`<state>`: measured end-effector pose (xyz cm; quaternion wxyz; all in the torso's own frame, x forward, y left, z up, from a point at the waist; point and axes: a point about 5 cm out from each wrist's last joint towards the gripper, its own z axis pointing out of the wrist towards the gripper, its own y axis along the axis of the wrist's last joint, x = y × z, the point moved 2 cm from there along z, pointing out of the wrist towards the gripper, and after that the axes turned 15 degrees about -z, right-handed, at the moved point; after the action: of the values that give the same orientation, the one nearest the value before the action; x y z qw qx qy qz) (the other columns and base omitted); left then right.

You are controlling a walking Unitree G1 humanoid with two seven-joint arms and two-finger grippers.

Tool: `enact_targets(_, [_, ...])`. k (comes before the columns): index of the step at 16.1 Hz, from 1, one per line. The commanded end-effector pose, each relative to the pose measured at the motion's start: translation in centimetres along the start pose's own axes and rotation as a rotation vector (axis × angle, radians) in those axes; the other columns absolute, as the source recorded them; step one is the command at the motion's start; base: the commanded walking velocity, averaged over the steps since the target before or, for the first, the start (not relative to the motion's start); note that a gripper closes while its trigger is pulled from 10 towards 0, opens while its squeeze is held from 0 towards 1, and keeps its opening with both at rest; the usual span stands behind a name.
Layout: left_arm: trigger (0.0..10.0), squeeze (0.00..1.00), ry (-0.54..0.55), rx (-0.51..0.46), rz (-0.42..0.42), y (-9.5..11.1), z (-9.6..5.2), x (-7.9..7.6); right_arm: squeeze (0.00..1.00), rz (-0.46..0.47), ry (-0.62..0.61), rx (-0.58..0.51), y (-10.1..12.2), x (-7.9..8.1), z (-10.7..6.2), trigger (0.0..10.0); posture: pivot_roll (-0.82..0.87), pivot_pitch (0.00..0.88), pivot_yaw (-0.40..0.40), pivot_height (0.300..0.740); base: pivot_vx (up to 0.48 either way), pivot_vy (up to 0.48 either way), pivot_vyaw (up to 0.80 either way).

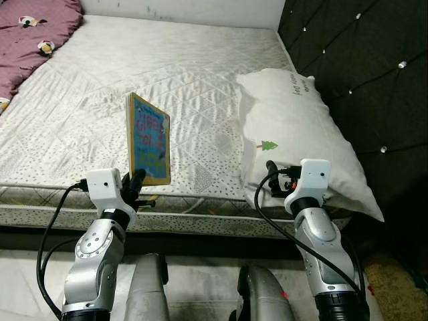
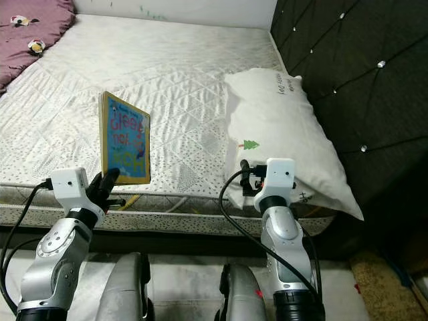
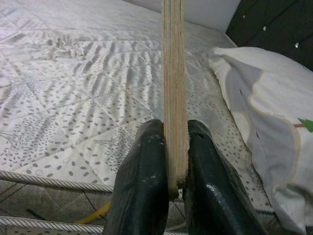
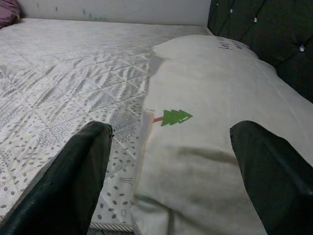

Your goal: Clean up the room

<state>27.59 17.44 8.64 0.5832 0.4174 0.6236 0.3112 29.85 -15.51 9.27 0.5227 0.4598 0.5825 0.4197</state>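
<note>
Your left gripper (image 3: 177,183) clamps the book (image 1: 148,139) upright over the mattress (image 1: 187,73) | right gripper (image 4: 168,171) spread wide at the pillow (image 1: 294,127)

Quilted, faintly shiny cloth on the mattress (image 1: 187,80), speckled near the edge. Soft matt cotton on the pillow (image 1: 294,127); thick layered cardboard with a glossy cover for the book (image 1: 148,139). Smooth black plastic fingers (image 3: 142,191), dark tufted headboard (image 1: 361,73).

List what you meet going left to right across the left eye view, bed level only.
Purple blanket → bare mattress → book held upright in the left gripper → white pillow, with the open right gripper at its near edge → dark tufted headboard.
</note>
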Motion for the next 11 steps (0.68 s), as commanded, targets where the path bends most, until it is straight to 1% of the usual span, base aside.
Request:
enact_targets(1, [10.0,0.0,-0.027,-0.034,0.002,0.82,0.22,-0.52,0.0,-0.008,-0.011,-0.01,0.39,-0.32,0.02,10.0,0.0,0.0,-0.05,0.628,0.259,0.0,0.0])
enact_targets(5, [10.0,0.0,-0.035,-0.031,-0.001,0.76,0.26,-0.59,0.0,-0.007,-0.013,-0.005,0.34,-0.42,-0.02,10.0,-0.01,0.0,-0.051,0.628,0.28,0.0,0.0])
enact_targets(11, [10.0,0.0,-0.039,-0.025,-0.002,0.61,0.33,-0.66,0.0,-0.006,-0.006,0.002,0.24,-0.38,0.01,10.0,-0.01,0.0,-0.052,0.628,0.48,0.0,0.0])
